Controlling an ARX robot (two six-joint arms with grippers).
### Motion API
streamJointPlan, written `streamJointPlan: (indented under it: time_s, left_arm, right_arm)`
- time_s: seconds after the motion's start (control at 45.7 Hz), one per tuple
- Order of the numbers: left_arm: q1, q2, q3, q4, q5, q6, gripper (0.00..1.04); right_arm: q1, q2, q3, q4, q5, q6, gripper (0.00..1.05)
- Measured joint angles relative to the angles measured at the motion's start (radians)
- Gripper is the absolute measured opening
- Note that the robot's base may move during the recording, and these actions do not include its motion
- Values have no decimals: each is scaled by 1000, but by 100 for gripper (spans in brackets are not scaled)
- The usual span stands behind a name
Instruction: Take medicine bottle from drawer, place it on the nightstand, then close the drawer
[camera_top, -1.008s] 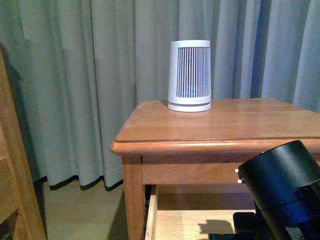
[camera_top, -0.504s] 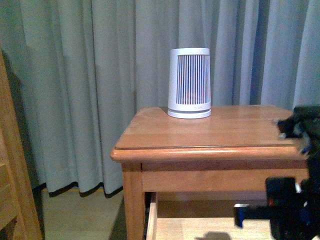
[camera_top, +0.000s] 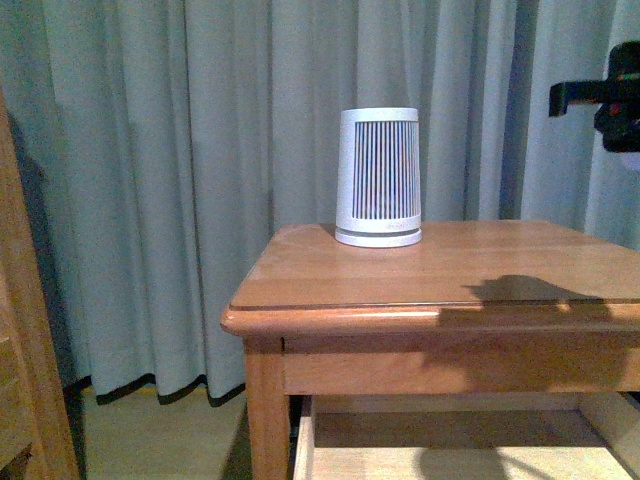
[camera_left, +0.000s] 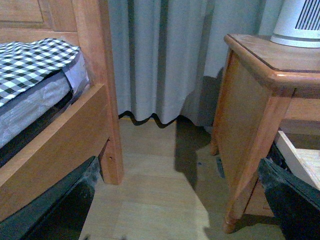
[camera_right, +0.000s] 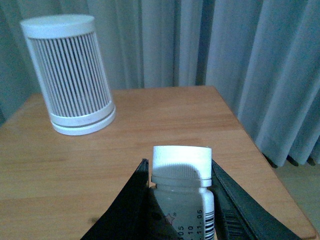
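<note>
up at 2 o'clock in the front view, the right arm now hangs above the counter; half a second ago it was low at 4 o'clock, by the open drawer. the right fingers grasp the medicine bottle, lifted in the air over the counter, apart from the slatted device. the left fingers are released, spread wide.

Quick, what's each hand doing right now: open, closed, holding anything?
Left hand: open, holding nothing.
Right hand: closed on the bottle.
</note>
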Motion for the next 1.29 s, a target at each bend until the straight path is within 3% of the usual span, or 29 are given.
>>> streamJointPlan:
  time_s: [0.11,0.35,0.723,0.986,1.117,1.292]
  left_arm:
    - [0,0,0,0,0,0,98]
    - [0,0,0,0,0,0,98]
    - [0,0,0,0,0,0,98]
    - [0,0,0,0,0,0,98]
    - [0,0,0,0,0,0,98]
    - [0,0,0,0,0,0,98]
  right_arm:
    - [-56,159,139,-60,-48,-13,30]
    - [-124,415,359,-226,-48,16,30]
    - [-150,563,476,-274,-68,65,29]
    - [-150,576,459,-211,-92,61,80]
    - [-147,574,449,-178,-95,49,98]
    - [-132,546,436,-80,-117,28,98]
